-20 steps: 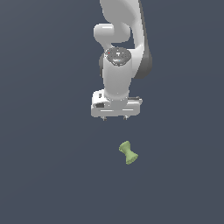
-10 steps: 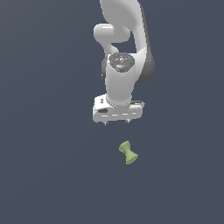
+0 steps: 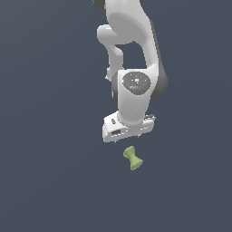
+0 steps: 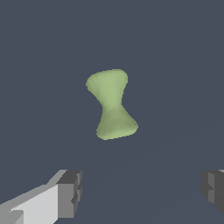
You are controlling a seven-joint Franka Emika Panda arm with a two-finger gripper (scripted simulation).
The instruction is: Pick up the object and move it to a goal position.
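Lowered since the earlier frame, the gripper point(image 4: 139, 192) is held wide open and empty, approaching the object point(image 4: 112, 104) for grasping.

Lighting: even, moderate, diffuse; no single source identifiable. Background: flat dark slate-blue ground point(image 3: 45, 181), uniform in tone, no vignetting at the edges.

Highlights: soft sheen on the white arm point(image 3: 131, 27), brightest on its upper curves; small specular speckles on the round wrist joint face point(image 3: 136, 81). No blown-out glare.

Shadows: none cast on the ground in either view. Shading on the green spool-shaped object point(image 4: 111, 104) is gentle, slightly darker at the waist.

Sharpness: both views crisp, no motion blur, no lens distortion. Faceted edges and mild aliasing visible on the fingertips point(image 4: 70, 194) in the wrist view.
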